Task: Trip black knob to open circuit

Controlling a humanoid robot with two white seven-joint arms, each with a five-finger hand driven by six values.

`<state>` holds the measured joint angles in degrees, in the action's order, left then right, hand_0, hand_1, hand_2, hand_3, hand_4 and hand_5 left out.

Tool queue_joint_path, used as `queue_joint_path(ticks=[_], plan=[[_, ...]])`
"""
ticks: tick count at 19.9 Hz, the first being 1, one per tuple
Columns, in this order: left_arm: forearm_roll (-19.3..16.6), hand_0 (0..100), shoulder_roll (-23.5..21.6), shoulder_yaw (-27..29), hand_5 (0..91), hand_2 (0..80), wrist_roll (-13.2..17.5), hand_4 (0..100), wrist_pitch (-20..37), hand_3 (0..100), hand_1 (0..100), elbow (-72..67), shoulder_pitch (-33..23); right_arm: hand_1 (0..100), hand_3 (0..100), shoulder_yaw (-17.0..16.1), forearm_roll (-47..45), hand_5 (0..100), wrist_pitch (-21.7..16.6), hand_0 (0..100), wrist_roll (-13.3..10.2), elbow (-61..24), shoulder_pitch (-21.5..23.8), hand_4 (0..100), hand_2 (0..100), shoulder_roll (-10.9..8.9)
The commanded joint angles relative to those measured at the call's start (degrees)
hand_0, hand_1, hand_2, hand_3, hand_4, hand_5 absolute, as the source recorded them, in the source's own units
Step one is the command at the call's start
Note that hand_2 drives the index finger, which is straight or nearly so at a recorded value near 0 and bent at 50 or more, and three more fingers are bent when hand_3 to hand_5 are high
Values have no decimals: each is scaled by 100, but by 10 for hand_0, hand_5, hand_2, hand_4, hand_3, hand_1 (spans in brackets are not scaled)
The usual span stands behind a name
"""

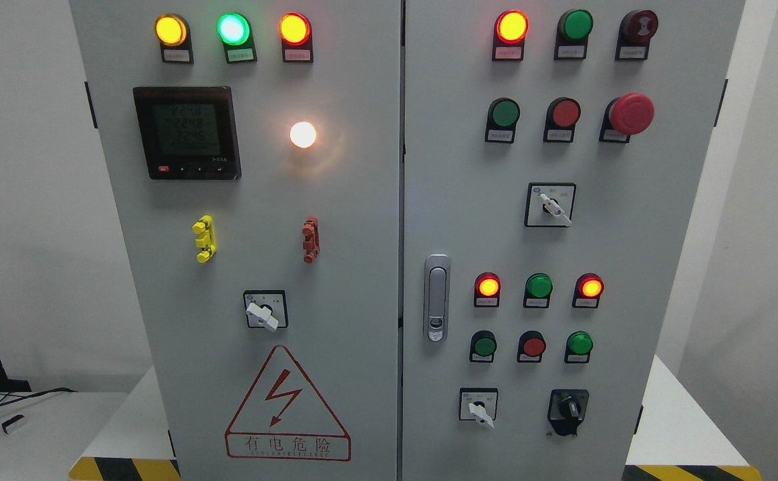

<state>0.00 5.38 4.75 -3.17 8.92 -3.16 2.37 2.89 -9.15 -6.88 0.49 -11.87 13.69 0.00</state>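
Observation:
The black knob (569,407) sits at the lower right of the grey electrical cabinet's right door (629,300), on a black plate, its pointer roughly upright. No robot hand or arm shows anywhere in the head view.
White selector switches sit on the right door (478,408) (552,205) and the left door (262,312). A red mushroom stop button (630,113), lit indicator lamps (511,27), push buttons (533,347), a door handle (436,297), a digital meter (186,131) and a warning triangle (287,404) fill the panels.

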Motion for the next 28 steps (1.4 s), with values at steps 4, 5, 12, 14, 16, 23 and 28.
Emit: queue_joint_path(ticks=[4,5,12,14,16,23,28], plan=[[-176,120,-2,0,0,0,1,0,5,0,389,0,0,123,212,19,1,139,47,35,4,-2115,907,178,66,97],[-176,120,-2,0,0,0,1,0,5,0,389,0,0,123,214,10,-7,140,38,35,4,-2335,1012,179,67,70],[-176,120,-2,0,0,0,1,0,5,0,389,0,0,141,246,-25,-51,169,-41,38,21,-4338,2005,215,87,-70],[-176,120,-2,0,0,0,1,0,5,0,389,0,0,147,254,-34,-60,175,-137,39,21,-5146,2391,224,93,-131],[-176,120,7,0,0,0,1,0,5,0,389,0,0,158,268,-34,-60,190,-287,41,13,-5911,2769,243,106,-254],[-176,120,7,0,0,0,1,0,5,0,389,0,0,246,321,-429,-78,229,-612,47,13,-8434,3974,294,156,-361],[-176,120,-2,0,0,0,1,0,5,0,389,0,0,292,395,-604,-78,281,-1113,60,-49,-9262,4317,369,203,-580]])
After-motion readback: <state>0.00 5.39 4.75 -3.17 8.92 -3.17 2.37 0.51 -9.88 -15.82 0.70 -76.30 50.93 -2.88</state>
